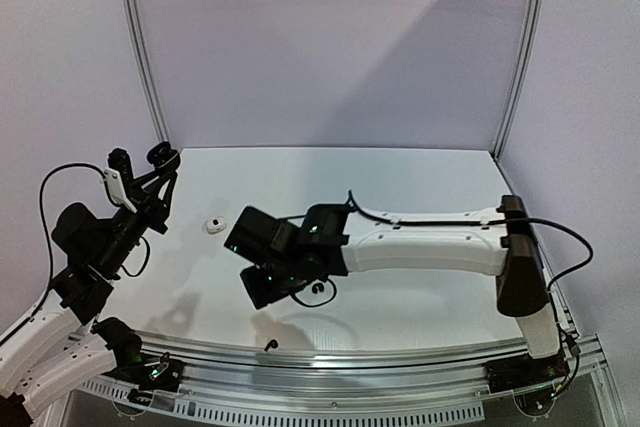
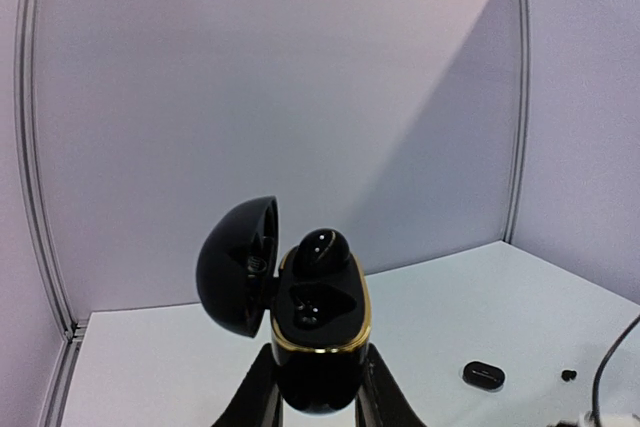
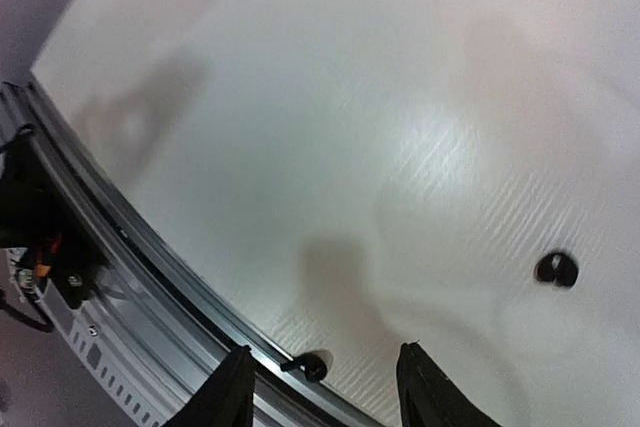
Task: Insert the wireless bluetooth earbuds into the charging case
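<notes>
Left wrist view: my left hand (image 2: 319,372) is pressed together on the lower body of the charging case (image 2: 320,337), one finger on each side. It holds the case up above the desk (image 2: 480,297).
Case: glossy black with a gold rim. The lid (image 2: 235,267) stands open to the left side.
Inside the case: one seated earbud (image 2: 321,248) rests at the upper pocket, and I think it is not fully down. The lower pocket (image 2: 305,305) looks free.
Right wrist view: my right hand (image 3: 324,350) is spread, with nothing between the fingers. It hangs low over the near part of the desk, close to the edge rail (image 3: 150,257).
Earbud to take: a loose black earbud (image 3: 313,367) lies on the desk just beside the rail, under the gap of my fingers. A second black earbud (image 3: 556,270) lies well apart from it, to the right in this view.
Handling: I judge these earbuds very light, hard and glossy, so slippery. A strong pinch can shoot one away. I would take it across the thicker body, not on the thin hook. The rail leaves little room for one finger.
Top external view: my right arm (image 1: 430,247) is stretched far across the desk, with the wrist bent down. My left arm (image 1: 80,237) is folded, with the case raised at the left side.
White piece: a small white piece (image 1: 213,225) lies on the desk between my two hands. I cannot tell if it is an earbud.
</notes>
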You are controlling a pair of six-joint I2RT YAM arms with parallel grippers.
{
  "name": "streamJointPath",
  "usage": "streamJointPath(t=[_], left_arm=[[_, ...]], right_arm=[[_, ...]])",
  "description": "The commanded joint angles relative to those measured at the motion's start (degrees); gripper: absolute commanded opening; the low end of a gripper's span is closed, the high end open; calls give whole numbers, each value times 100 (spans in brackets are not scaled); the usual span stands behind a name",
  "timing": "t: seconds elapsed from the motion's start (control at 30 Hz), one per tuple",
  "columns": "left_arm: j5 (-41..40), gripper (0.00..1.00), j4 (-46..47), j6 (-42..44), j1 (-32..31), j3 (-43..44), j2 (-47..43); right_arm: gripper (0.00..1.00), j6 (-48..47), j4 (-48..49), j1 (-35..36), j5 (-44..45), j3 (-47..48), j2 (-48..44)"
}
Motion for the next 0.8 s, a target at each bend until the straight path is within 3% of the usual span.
streamJointPath(t=[0.0, 0.3, 0.47, 0.6, 0.77], left_arm=[[128, 0, 119, -35, 88, -243, -72], [296, 0, 364, -216, 93, -562, -28], [450, 0, 385, -256, 93, -634, -66], [524, 0, 366, -283, 110, -699, -106], [629, 0, 319, -302, 161, -757, -109]], right_arm=[[52, 1057, -1413, 49, -399, 180, 249], [50, 2044, -1446, 278, -936, 502, 668], [58, 2575, -1498, 356, -688, 666, 930], [58, 2745, -1967, 353, -440, 1365, 1395], [58, 2917, -1828, 375, -367, 1519, 1616]])
